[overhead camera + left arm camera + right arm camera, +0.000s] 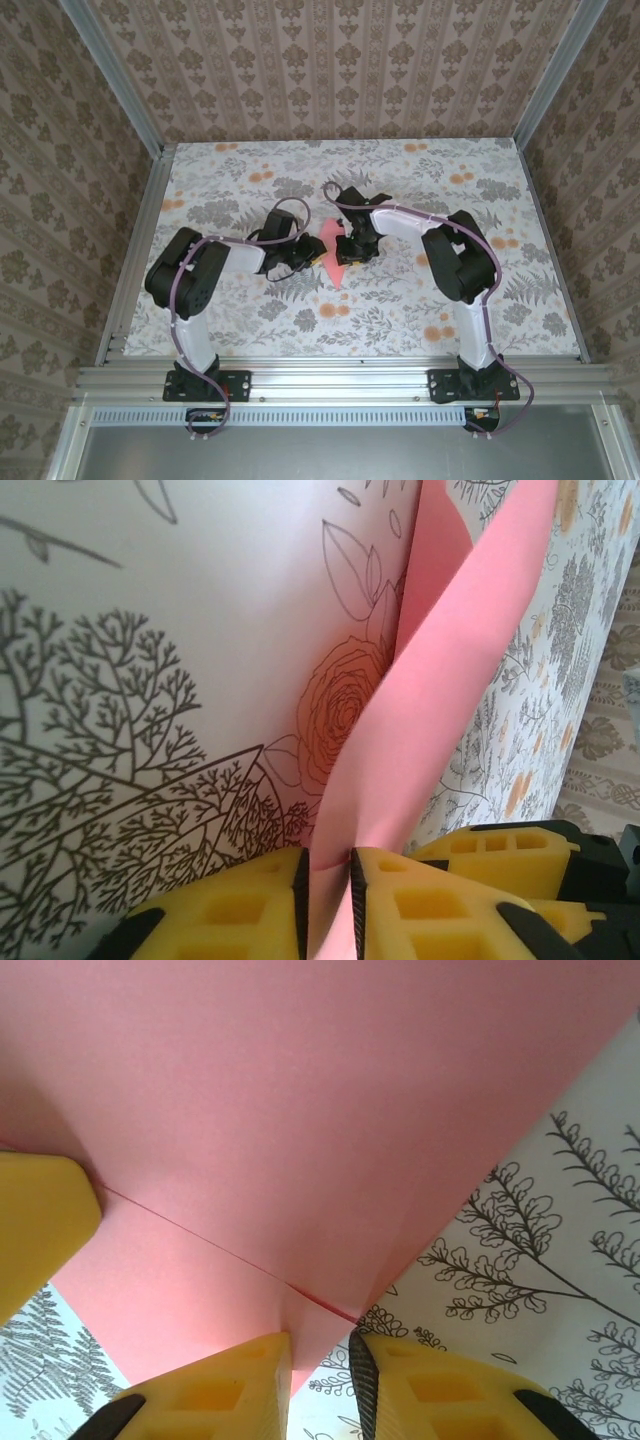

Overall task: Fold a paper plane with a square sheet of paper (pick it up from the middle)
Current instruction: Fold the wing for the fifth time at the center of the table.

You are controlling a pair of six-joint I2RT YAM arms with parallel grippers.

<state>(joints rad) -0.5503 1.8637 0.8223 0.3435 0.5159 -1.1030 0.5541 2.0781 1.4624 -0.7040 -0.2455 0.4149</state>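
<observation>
- Left gripper, just left of the table's middle: jaws narrow, pinched on a doubled flap of the paper, which fills the gap.
- Right gripper, just right of that middle: jaws narrow around a corner of the paper, yet a sliver of table shows through the gap — whether it bites, I cannot tell.
- The step looks like setting a fold along the crease. To do it well, I judge that one gripper should anchor close to the crease. The other should bring the flap over low and slow, so the edges meet before any pressing. Thin paper skews or tears if both pull apart.
- The paper sits at the table's middle, partly lifted and twisted off the surface.
- From above it reads as a slim wedge — long axis running far-to-near across the table, slightly slanted, point toward the table's near edge.
</observation>
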